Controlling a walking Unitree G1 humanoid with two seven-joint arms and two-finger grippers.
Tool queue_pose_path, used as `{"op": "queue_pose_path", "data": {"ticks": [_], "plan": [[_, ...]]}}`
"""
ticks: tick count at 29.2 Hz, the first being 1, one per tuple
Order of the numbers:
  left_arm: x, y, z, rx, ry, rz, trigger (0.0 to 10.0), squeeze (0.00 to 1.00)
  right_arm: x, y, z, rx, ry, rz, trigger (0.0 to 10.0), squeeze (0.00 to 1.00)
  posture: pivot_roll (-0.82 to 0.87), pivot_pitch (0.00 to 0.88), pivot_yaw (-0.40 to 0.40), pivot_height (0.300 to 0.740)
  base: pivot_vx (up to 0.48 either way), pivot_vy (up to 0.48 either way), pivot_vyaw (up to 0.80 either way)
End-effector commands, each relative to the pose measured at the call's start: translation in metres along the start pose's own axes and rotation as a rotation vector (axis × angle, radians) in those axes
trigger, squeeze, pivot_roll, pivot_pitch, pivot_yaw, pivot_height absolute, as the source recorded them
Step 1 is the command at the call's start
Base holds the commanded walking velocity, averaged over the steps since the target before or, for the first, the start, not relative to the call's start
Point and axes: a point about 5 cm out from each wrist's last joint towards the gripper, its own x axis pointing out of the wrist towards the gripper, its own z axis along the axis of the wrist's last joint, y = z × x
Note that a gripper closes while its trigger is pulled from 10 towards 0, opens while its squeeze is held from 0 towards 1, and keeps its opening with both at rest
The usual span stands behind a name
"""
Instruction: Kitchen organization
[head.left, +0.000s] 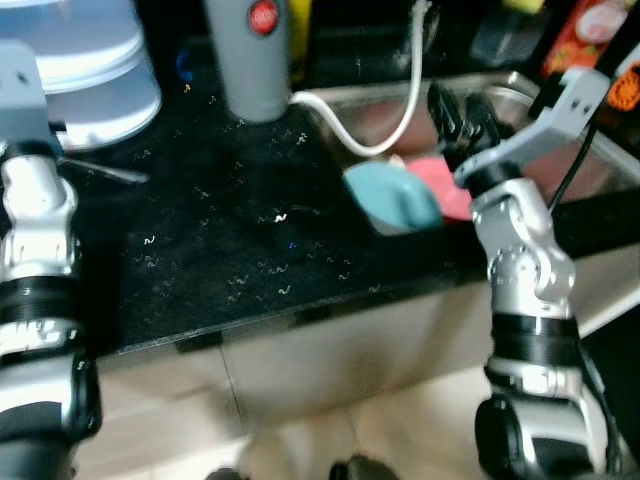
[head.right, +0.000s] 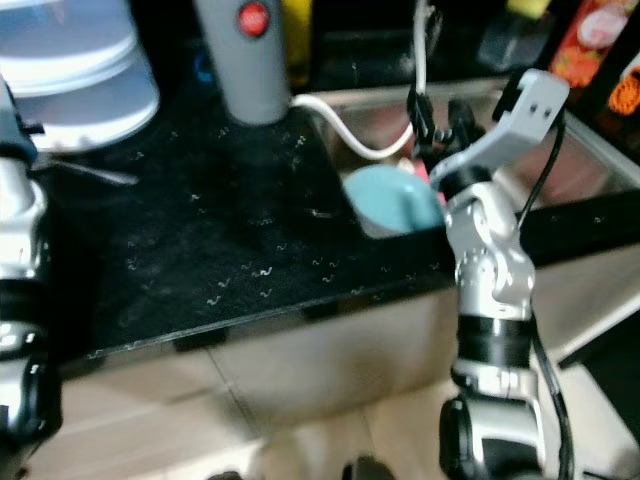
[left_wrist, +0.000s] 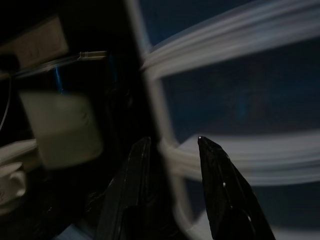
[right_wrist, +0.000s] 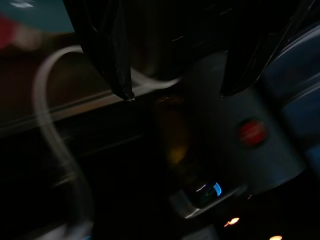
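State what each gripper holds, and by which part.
Nothing is held. The right gripper hangs open over the steel sink; the left gripper is open beside a translucent white container.

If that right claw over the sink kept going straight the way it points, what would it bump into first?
Probably the grey canister with the red button. The right gripper, jaws open, points at it across the sink corner, with the white hose off to one side. Depth is hard to judge in the blur.

Both head eyes look steeply down from above at the black table (head.left: 230, 250) and sink (head.right: 560, 170) (sharing the grey canister (head.left: 250, 60)), while each wrist camera peers closely along its own dark fingers, the right one facing that canister.
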Motion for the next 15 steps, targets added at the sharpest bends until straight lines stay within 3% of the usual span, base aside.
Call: {"op": "queue_pose_path", "data": {"ticks": [1, 15], "plan": [[-0.0034, -0.0061, -0.0039, -0.004, 0.026, -0.022, 10.0, 0.0, -0.0012, -0.0046, 0.0042, -0.011, -0.012, -0.015, 10.0, 0.0, 0.06, 0.045, -0.061, 0.74, 0.0, 0.0, 0.0], [-0.0025, -0.0078, -0.0087, 0.016, 0.076, -0.034, 10.0, 0.0, -0.0011, -0.0062, 0.0047, -0.013, -0.019, -0.021, 10.0, 0.0, 0.07, 0.042, -0.056, 0.74, 0.0, 0.0, 0.0]]}}
